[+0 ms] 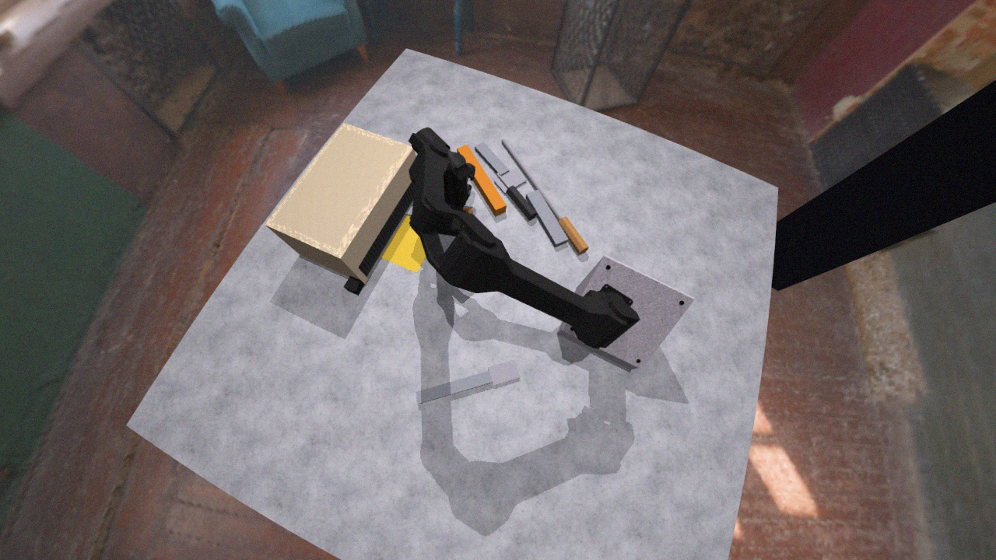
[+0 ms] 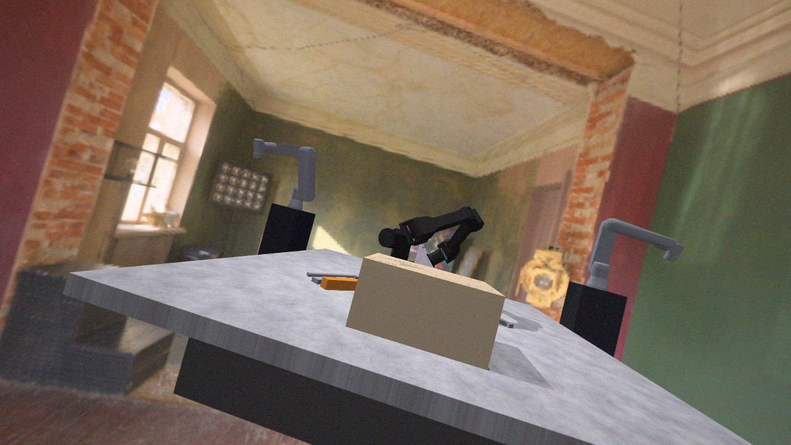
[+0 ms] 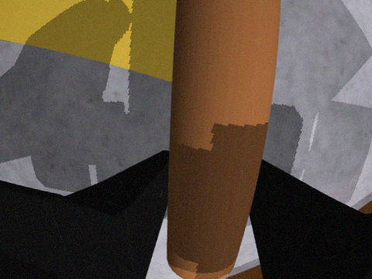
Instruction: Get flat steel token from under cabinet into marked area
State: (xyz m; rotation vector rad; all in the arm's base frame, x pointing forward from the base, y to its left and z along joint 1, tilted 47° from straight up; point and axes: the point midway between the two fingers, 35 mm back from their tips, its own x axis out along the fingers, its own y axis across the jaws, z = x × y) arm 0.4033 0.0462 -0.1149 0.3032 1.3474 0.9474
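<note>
Token not visible in any view — whether it lies under the beige cabinet [image 1: 341, 191] cannot be told; the dark vent slots [image 1: 387, 229] along the cabinet's lower front show nothing through them. Yellow marked area [image 1: 404, 249] lies on the worktop [image 1: 278, 390] just in front of the slots, partly covered by the black arm [image 1: 501, 271]. End effector [image 3: 222, 243] is clamped on a brown cylindrical handle [image 3: 225, 108], which runs up the wrist view toward the yellow patch; its far end is cut off. Arm reaches from its grey base plate [image 1: 661, 306] toward the cabinet front. Beside the arm: an orange bar [image 1: 482, 180], grey flat tools [image 1: 496, 161], a thin rod with an orange-brown handle [image 1: 573, 234]. A separate grey flat tool [image 1: 470, 383] lies well apart, nearer the front edge.
</note>
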